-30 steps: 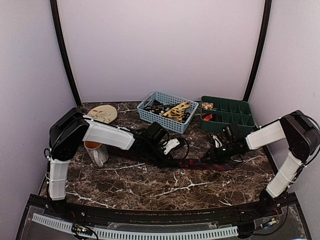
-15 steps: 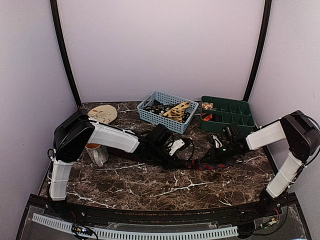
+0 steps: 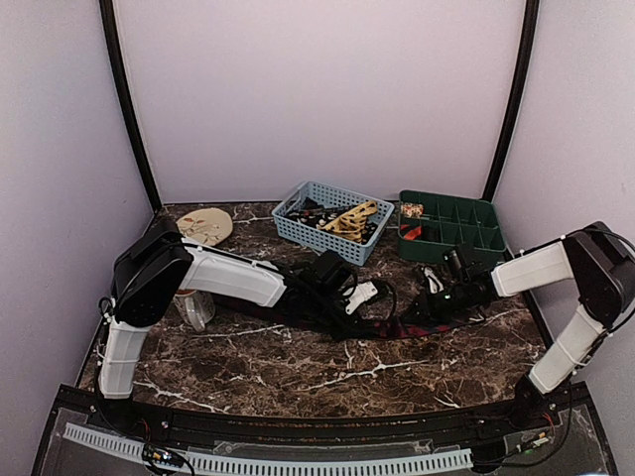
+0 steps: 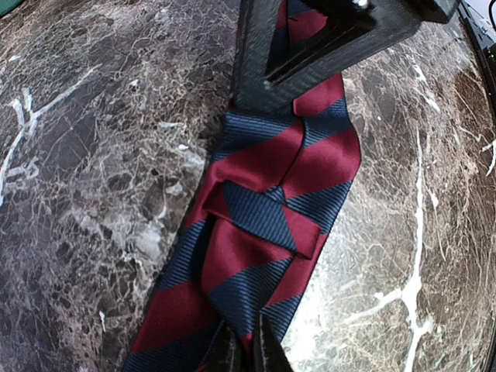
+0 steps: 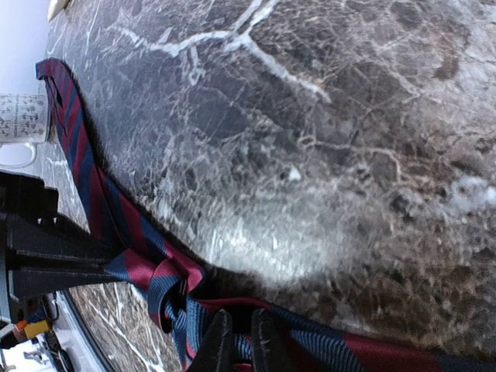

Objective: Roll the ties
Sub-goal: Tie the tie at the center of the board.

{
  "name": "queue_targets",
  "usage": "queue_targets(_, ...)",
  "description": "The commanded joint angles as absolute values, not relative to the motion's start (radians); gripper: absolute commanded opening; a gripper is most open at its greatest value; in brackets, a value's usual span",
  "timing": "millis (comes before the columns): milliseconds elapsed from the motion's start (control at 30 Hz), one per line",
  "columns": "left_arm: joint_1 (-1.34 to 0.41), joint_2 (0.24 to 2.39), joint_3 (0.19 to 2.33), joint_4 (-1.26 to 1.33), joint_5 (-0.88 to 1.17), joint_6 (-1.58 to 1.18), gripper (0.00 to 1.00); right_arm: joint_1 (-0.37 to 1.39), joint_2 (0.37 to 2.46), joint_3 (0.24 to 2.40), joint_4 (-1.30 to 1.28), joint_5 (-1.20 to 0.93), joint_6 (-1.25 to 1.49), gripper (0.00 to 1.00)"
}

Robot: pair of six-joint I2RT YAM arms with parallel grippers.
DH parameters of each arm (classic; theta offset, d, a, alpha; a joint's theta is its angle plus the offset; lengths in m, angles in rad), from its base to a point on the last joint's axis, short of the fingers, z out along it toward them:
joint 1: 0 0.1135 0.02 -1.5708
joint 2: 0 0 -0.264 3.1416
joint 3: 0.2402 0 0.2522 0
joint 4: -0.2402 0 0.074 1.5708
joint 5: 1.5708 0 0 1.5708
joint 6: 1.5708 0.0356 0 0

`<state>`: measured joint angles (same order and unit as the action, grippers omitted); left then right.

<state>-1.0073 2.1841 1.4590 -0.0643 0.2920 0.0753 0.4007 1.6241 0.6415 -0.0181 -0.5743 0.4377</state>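
Though vague overhead, wrist-close folded tie (image 4: 256, 225).

No text, label, brand, number or sign can be read in any view. A fine dark print is seen on the white mug (image 5: 18, 116) at the left edge of the right wrist view, but it is too small and blurred to be made out as letters or figures.
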Motion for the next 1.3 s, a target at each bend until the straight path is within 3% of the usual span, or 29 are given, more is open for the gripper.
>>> queue_targets(0, -1.012, 2.207, 1.474, -0.139, 0.258, 0.072, 0.01, 0.408, 1.519, 0.661, -0.141, -0.522, 0.417, 0.14)
queue_targets(167, -1.012, 2.207, 1.462, -0.153, 0.254, 0.069, 0.01, 0.408, 1.442, 0.693, -0.163, -0.555, 0.441, 0.20)
queue_targets(600, -1.018, 2.207, 1.511, -0.182, 0.289, 0.078, 0.07, 0.432, 1.573, 0.597, -0.042, -0.616, 0.466, 0.00)
queue_targets(1167, -1.048, 2.264, 1.595, -0.176, 0.320, 0.123, 0.14, 0.433, 1.567, 0.596, -0.071, -0.604, 0.443, 0.00)
queue_targets(1267, -1.048, 2.270, 1.582, -0.181, 0.315, 0.125, 0.14, 0.432, 1.517, 0.617, -0.090, -0.603, 0.453, 0.10)
